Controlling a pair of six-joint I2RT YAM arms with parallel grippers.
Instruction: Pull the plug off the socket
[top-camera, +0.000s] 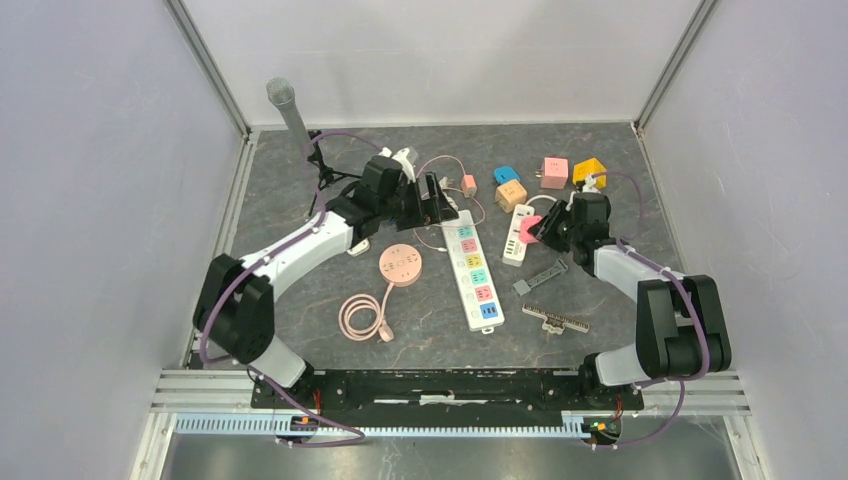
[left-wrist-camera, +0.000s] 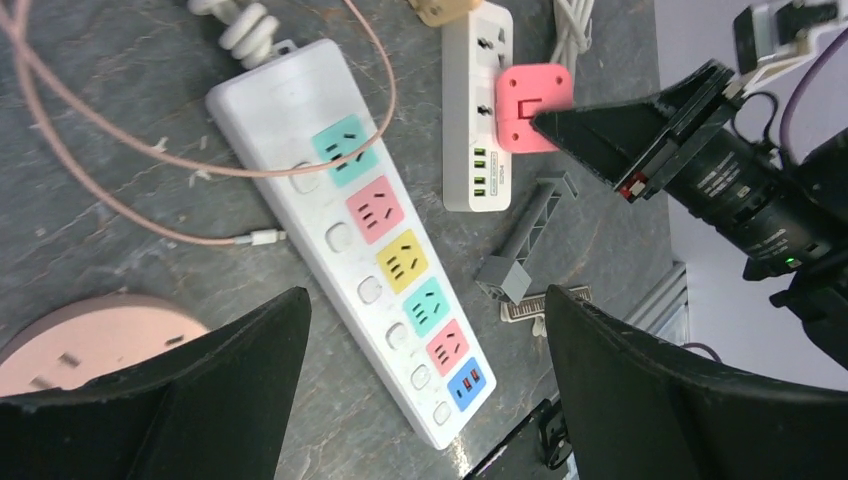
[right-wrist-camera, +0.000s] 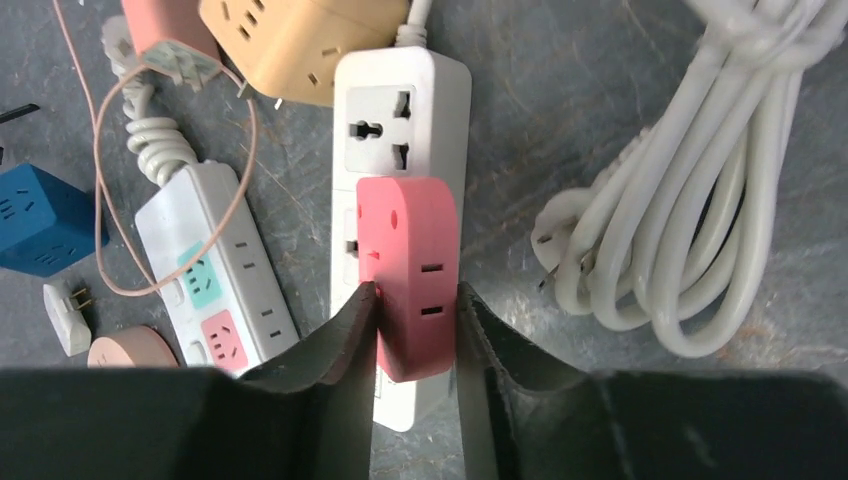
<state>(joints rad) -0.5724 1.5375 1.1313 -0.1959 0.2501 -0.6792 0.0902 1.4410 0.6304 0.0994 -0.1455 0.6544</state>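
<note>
The right tool (right-wrist-camera: 415, 295) pinched a pink plug (right-wrist-camera: 408, 230) from both sides, seated in a white socket strip (right-wrist-camera: 400, 95) beside a coiled white cable (right-wrist-camera: 690, 180).

A dark marbled table (top-camera: 430, 325) carries a long white power strip (top-camera: 474, 270) at centre, a small white strip (top-camera: 521, 214) right of it, a round pink disc (top-camera: 401, 266) left, and coloured cube adapters (top-camera: 553, 171) at upper right.

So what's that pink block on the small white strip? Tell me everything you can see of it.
The pink plug is a rounded block of matte coral plastic with small slots in its faces. It sits plugged into the middle of the small white power strip, which lies flat. The right gripper pinches it, one black finger against each side; nothing else touches it.
</note>
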